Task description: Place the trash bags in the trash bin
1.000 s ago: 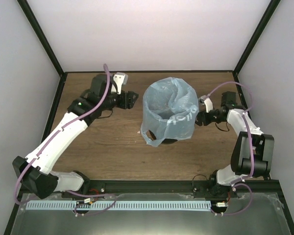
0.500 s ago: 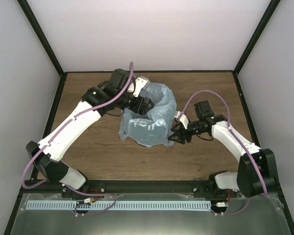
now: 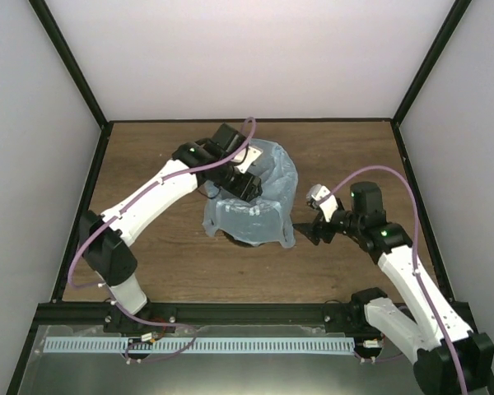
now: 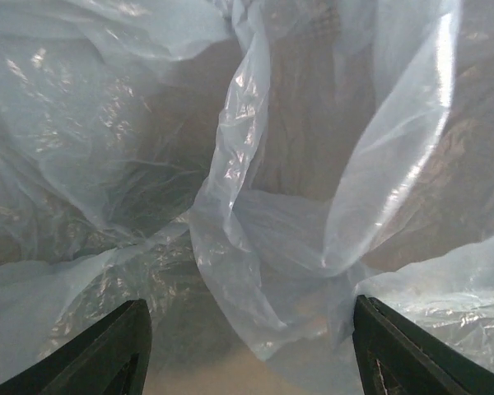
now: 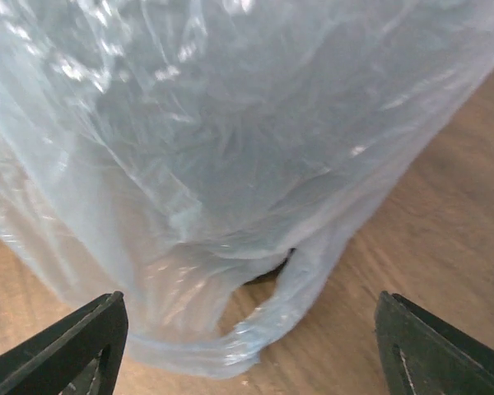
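Note:
The light-blue trash bag [image 3: 259,206] is draped over the trash bin and hides nearly all of it. Only a dark bit of the bin's base [image 3: 245,242] shows under the bag's lower edge, and again in the right wrist view [image 5: 267,271]. My left gripper [image 3: 244,188] is open and reaches down into the bag's top opening, with crumpled plastic [image 4: 247,247] hanging between its fingers [image 4: 107,354]. My right gripper [image 3: 307,232] is open and empty, beside the bag's right side. It faces a handle loop [image 5: 255,337] hanging from the bag.
The wooden table [image 3: 165,247] is walled by white panels with black frame posts [image 3: 70,66] at the back corners. A metal rail [image 3: 230,314] runs along the near edge by the arm bases.
My left gripper has moved right and deeper into the bag's opening. My right gripper has drawn back to the right, away from the bag. The bag has slumped lower over the bin.

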{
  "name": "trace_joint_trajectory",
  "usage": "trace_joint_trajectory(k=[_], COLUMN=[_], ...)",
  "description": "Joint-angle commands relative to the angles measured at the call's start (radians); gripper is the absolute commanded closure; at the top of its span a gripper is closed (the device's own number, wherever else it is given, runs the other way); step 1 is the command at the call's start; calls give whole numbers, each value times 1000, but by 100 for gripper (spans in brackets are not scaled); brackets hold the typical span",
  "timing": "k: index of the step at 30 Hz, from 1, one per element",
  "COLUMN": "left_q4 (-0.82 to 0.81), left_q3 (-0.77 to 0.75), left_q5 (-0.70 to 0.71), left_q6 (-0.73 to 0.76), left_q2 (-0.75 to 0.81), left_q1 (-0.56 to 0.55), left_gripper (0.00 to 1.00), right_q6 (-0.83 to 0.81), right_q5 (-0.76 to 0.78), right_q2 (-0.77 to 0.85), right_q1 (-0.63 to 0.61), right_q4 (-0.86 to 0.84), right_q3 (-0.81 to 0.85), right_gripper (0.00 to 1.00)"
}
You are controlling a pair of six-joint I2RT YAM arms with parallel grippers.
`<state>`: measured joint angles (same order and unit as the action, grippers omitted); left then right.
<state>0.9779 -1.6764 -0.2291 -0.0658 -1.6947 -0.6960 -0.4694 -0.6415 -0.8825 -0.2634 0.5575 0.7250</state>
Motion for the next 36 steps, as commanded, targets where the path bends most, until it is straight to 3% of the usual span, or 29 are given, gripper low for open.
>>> trace_joint_trajectory(k=[1, 19, 26, 32, 36], left_q4=[12, 50, 90, 87, 101], left_q3=[-32, -27, -131, -177, -222], left_q5=[11, 90, 202, 206, 211], left_q6=[29, 11, -15, -29, -27], left_q2=[-35, -206, -135, -85, -137], left_q1=[-14, -52, -64, -60, -47], left_gripper=[32, 37, 33, 32, 42], right_q6=[85, 85, 78, 64, 58], right_q5=[156, 177, 167, 157, 141], right_q2=[64, 50, 49, 40, 34], right_q1=[1, 2, 1, 1, 0], right_q4=[-110, -127, -123, -114, -110], right_q3=[-57, -65, -66, -71, -71], right_gripper=[15, 14, 14, 14, 14])
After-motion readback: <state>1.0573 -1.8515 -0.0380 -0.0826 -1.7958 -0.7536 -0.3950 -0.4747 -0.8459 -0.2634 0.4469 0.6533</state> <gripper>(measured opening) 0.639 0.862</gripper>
